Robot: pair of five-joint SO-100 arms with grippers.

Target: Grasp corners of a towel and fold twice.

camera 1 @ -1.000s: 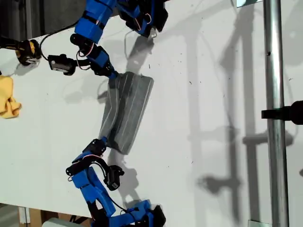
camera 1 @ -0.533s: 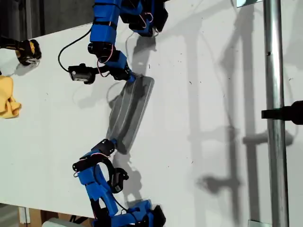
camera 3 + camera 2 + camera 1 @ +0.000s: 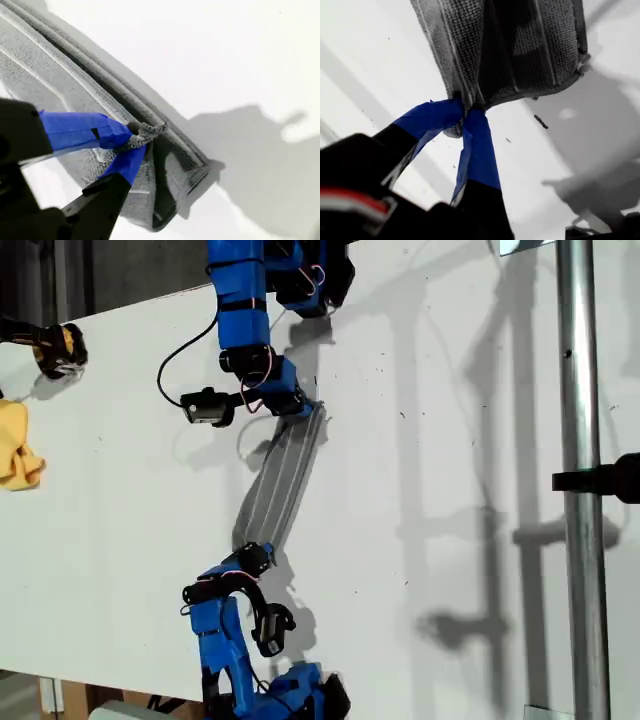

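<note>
The grey striped towel (image 3: pixel 280 475) lies as a narrow folded strip near the middle of the white table, with its upper layer lifted. My first gripper (image 3: pixel 467 117) is shut on one corner of the towel (image 3: pixel 520 50), which hangs away from its blue fingertips. My second gripper (image 3: pixel 132 137) is shut on another corner of the towel (image 3: pixel 45 75), just above the folded layers. In the exterior view one blue arm's gripper (image 3: pixel 300 405) holds the strip's upper end and another arm's gripper (image 3: pixel 258 556) holds its lower end. The wrist views do not show which arm is which.
A small yellow cloth (image 3: pixel 15 445) lies at the exterior view's left edge, below a black and yellow object (image 3: pixel 55 345). A metal pole (image 3: pixel 580 490) runs down the exterior view's right side. The table's edge (image 3: pixel 130 305) slants across the upper left.
Both arms have swung toward the exterior view's right, carrying the towel's held edge with them. The towel has gone from a wide patch to a narrow strip.
</note>
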